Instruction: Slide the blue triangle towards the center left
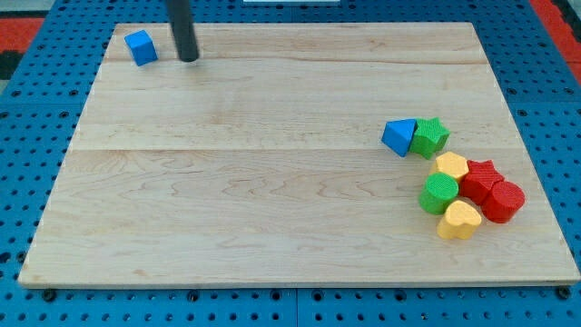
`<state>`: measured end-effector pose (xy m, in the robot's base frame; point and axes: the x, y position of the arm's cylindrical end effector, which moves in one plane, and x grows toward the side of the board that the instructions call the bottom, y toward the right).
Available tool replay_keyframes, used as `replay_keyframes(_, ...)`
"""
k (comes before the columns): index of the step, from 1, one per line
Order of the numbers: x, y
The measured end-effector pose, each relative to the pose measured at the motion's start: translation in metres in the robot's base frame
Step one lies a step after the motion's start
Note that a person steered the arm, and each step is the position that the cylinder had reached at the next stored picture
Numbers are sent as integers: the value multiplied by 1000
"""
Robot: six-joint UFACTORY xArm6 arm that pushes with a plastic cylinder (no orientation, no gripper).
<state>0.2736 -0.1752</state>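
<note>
The blue triangle lies on the wooden board at the view's right, touching a green star-shaped block on its right side. My tip rests on the board near the view's top left, far from the triangle. A blue cube sits just left of the tip, with a small gap between them.
Below the triangle at the view's right is a cluster: a yellow block, a green cylinder, a yellow heart, a red star-like block and a red cylinder. Blue pegboard surrounds the board.
</note>
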Motion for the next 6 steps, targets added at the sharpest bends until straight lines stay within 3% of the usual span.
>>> replay_keyframes(1,3,-48)
replay_keyframes(2,-13,-60)
replay_keyframes(3,-14,-29)
replay_keyframes(5,-10,186)
replay_keyframes(6,20,314)
